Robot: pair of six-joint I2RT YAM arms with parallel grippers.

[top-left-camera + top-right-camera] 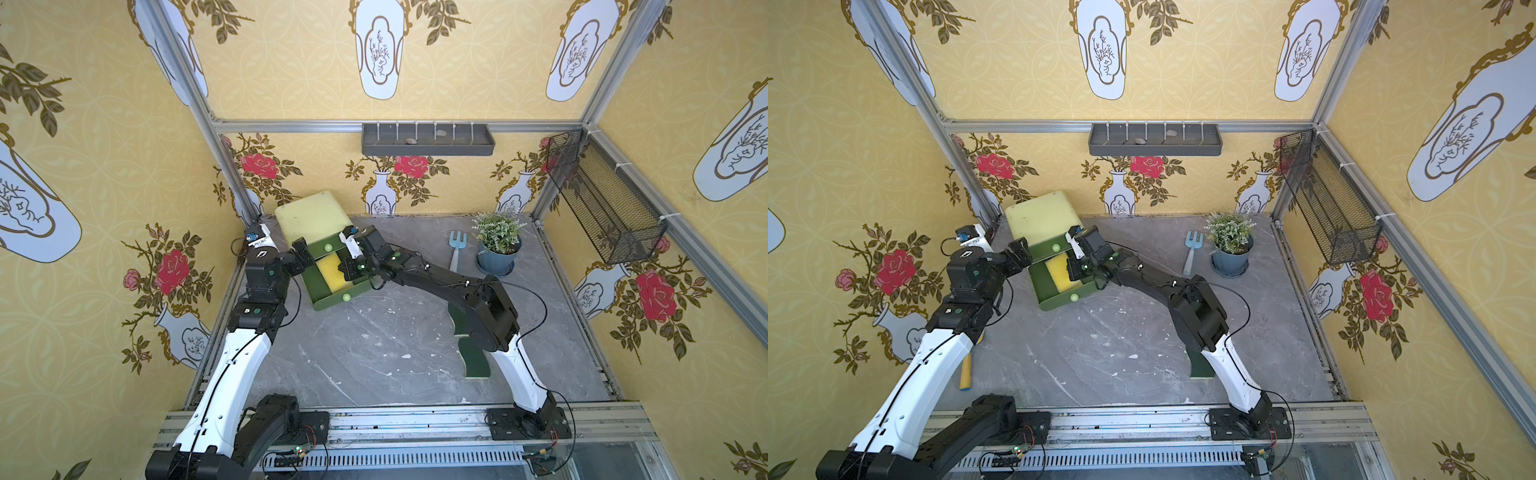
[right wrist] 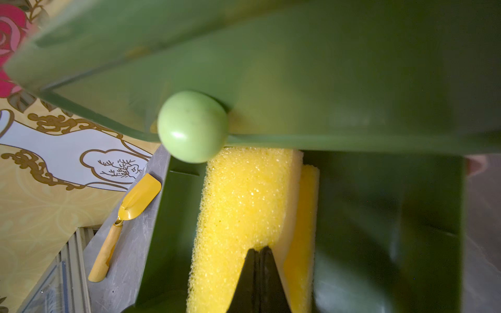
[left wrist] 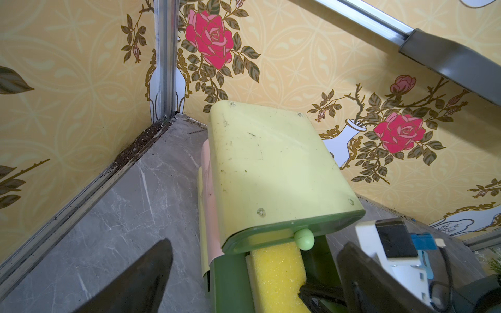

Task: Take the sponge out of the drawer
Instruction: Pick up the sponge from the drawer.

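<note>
A yellow sponge (image 1: 332, 272) (image 1: 1059, 272) (image 3: 276, 271) (image 2: 244, 211) lies in the dark green drawer (image 1: 322, 300) (image 1: 1054, 302), which is pulled out of a pale green cabinet (image 1: 311, 216) (image 3: 271, 168). My right gripper (image 1: 347, 272) (image 1: 1074, 271) (image 2: 259, 252) reaches into the drawer from the right. Its fingers are shut, pinching the sponge's near edge, and the foam dimples around the tips. My left gripper (image 1: 304, 255) (image 3: 254, 284) hovers wide open over the drawer's left side and holds nothing. A light green knob (image 2: 192, 126) on the upper drawer front sits just above the sponge.
A blue garden fork (image 1: 457, 245) and a potted plant (image 1: 496, 241) stand at the back right. A dark green sponge (image 1: 476, 357) lies under my right arm. A yellow trowel (image 1: 966, 374) lies by the left wall. Wire basket (image 1: 602, 199) and grey shelf (image 1: 428, 139) hang above.
</note>
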